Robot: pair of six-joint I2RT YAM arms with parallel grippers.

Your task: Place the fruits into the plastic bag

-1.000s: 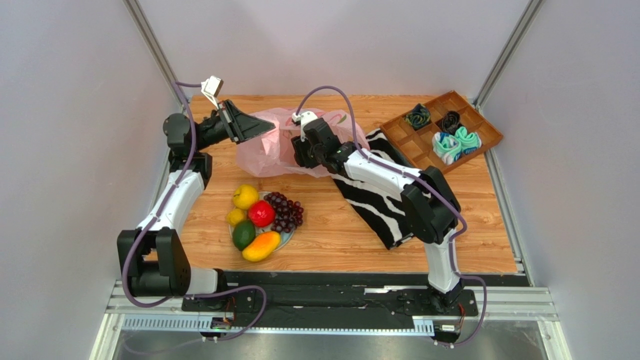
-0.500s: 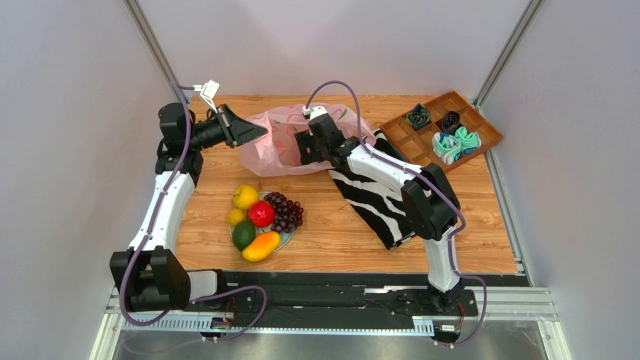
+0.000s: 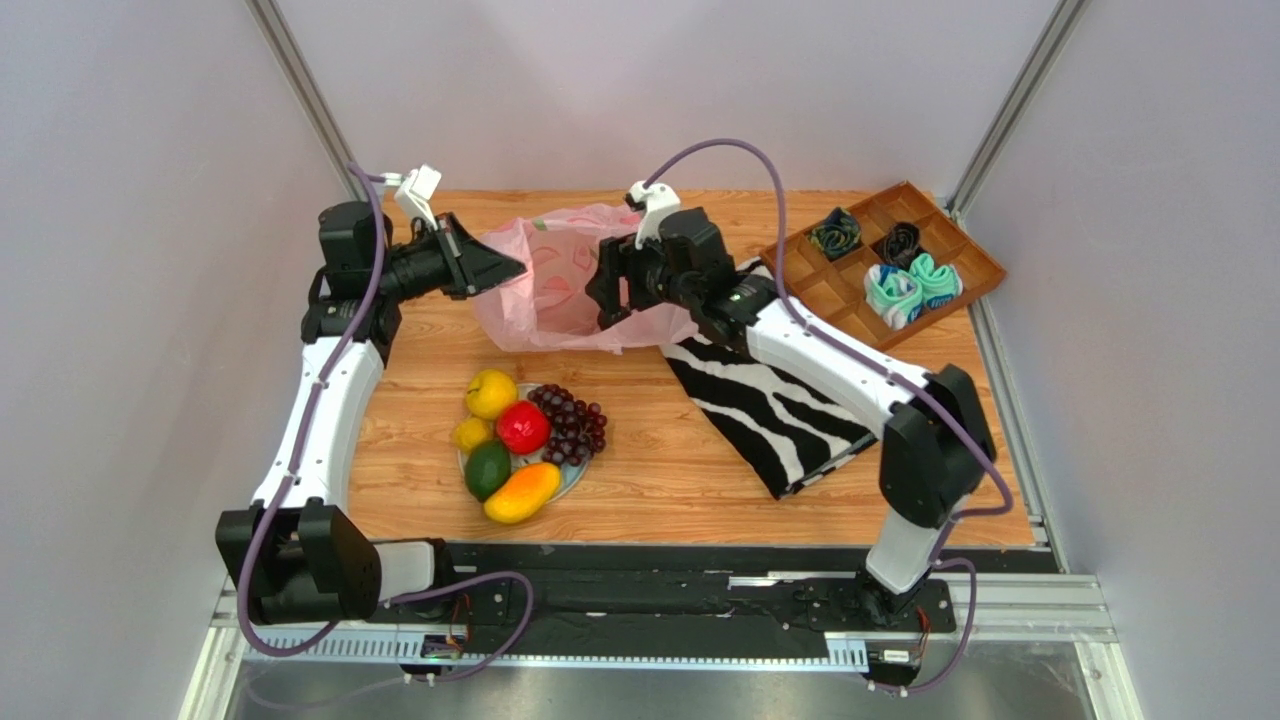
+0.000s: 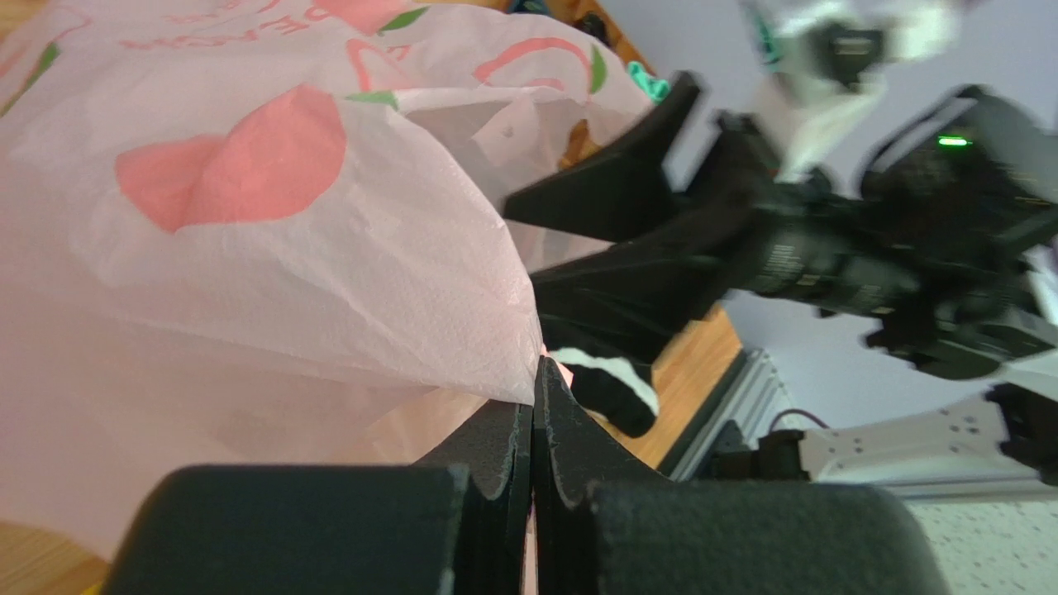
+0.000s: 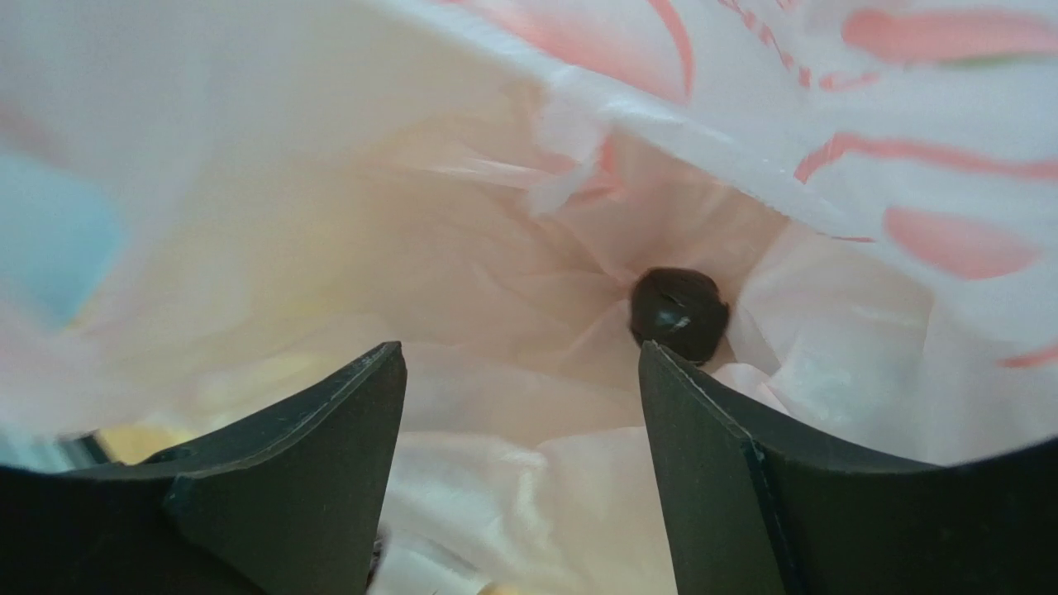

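**Q:** Where is the plastic bag, and how does it lie?
**A:** The plastic bag [image 3: 549, 293] rests on the counter [image 3: 676, 465] between the two end effectors. Its long axis runs from one to the other. Its mouth faces the right end effector [image 3: 609, 293], whose wrist view looks straight into the pink interior.

**Q:** What is the state of each end effector?
**A:** The left end effector [image 4: 537, 384] has its fingers pressed together, pinching the bag's rim at their tips. The right end effector has its fingers spread wide with nothing gripped. Crinkled film lies just ahead of it, and deeper in is a small dark round fruit.

**Q:** Where are the fruits?
**A:** The other fruits are all outside the bag, well apart on the near side of both end effectors, grouped on a plate [image 3: 577, 477]. They are two lemons [image 3: 490, 393], a red fruit [image 3: 523, 428], a grape bunch [image 3: 574, 420], a green oval fruit [image 3: 486, 470] and a mango [image 3: 523, 492]. The mango's long axis slants, with its far tip towards the right end effector's side.

**Q:** What else is there?
**A:** A zebra-striped cloth [image 3: 766, 398] lies under the right arm, just beside the bag.
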